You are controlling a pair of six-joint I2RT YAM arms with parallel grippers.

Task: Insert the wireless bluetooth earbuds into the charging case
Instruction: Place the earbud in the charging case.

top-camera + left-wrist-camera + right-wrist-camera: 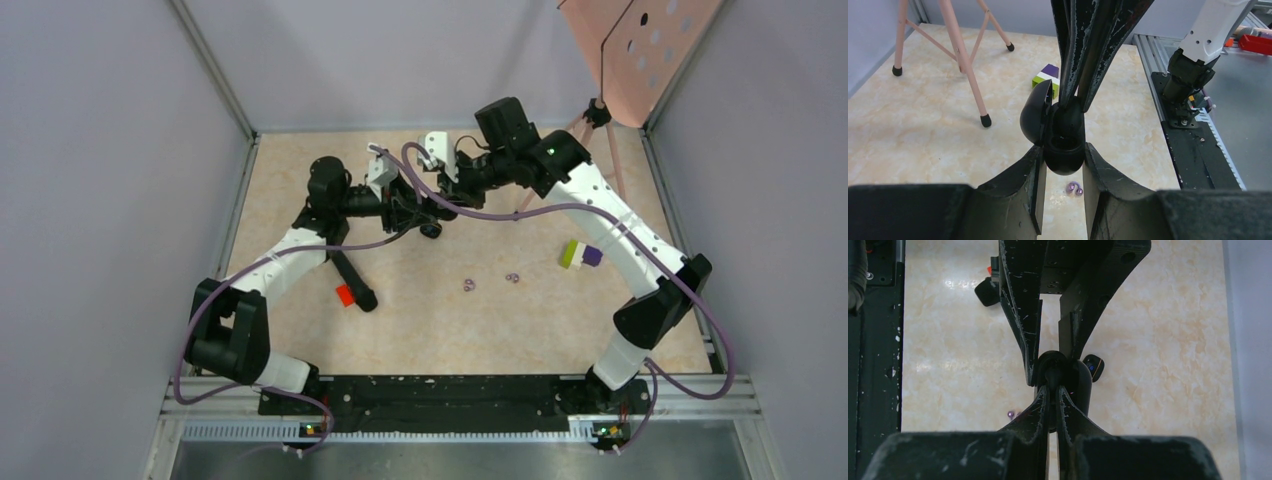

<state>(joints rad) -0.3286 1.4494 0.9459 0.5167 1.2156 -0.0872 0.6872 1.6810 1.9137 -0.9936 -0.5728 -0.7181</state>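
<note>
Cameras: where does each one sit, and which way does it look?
Top external: above and behind, looking down on the beige marbled table; left arm and right arm show.
Left wrist: on the left hand, looking across to the right; its fingers grip the open black oval charging case.
Right wrist: on the right hand, looking straight down; its shut fingers show.
Shared: both wrist views show that case and both hands.

Pale lilac-grey walls (100, 150) close in a beige marbled surface (450, 330) on three sides, with metal frame posts (214, 70) at its far corners. A pink tripod stand (962, 55) carrying a perforated pink panel (625, 70) occupies the far right corner. Lighting is soft and even.
</note>
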